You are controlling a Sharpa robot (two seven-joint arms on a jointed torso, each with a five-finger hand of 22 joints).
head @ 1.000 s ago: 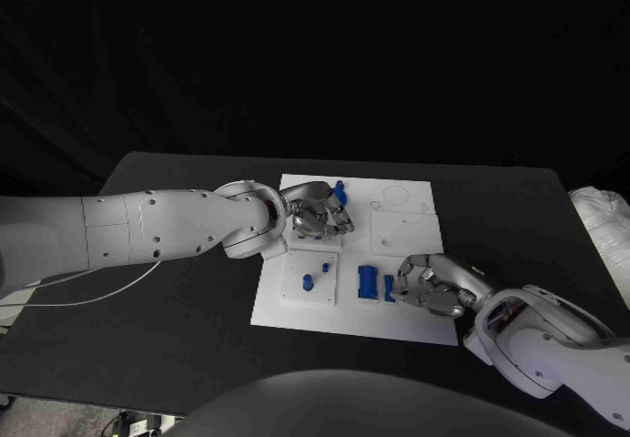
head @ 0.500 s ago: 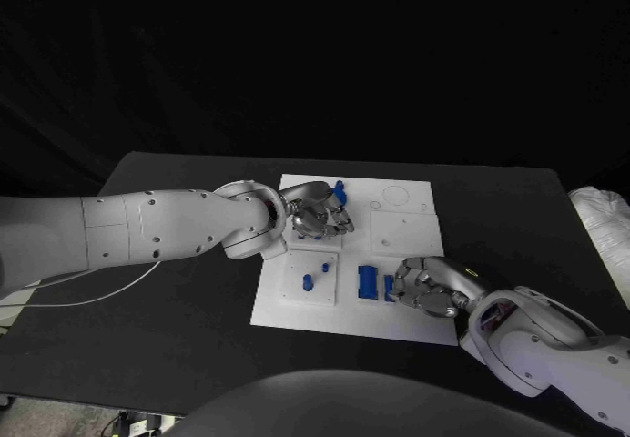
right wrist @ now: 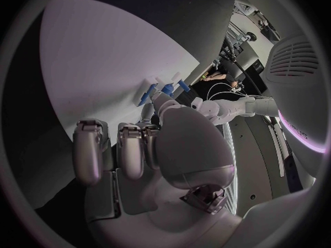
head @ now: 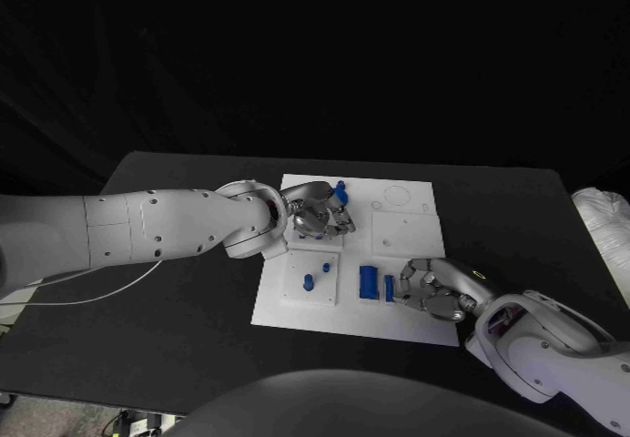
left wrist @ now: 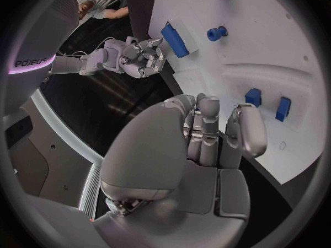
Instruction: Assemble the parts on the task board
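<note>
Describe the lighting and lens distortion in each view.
Head view: dark surroundings, the white task board brightly lit, straight edges undistorted. Left wrist view: fisheye circle, the board's edge bends, the left hand looms large and the right hand looks small. Right wrist view: same fisheye bending, a pinkish tint on the board behind the right hand.

Dim scene, dark surround; task board [head: 407, 232] bright; wrist views fisheye-bent.

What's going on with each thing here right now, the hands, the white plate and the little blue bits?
Left hand: over the board's far half, fingers curled; grip unclear.
Right hand: at the board's near right edge, beside the blue blocks; contact unclear.
Task board: flat on the table.
Two blue blocks: lying side by side.
Blue peg: standing by the left hand.
</note>
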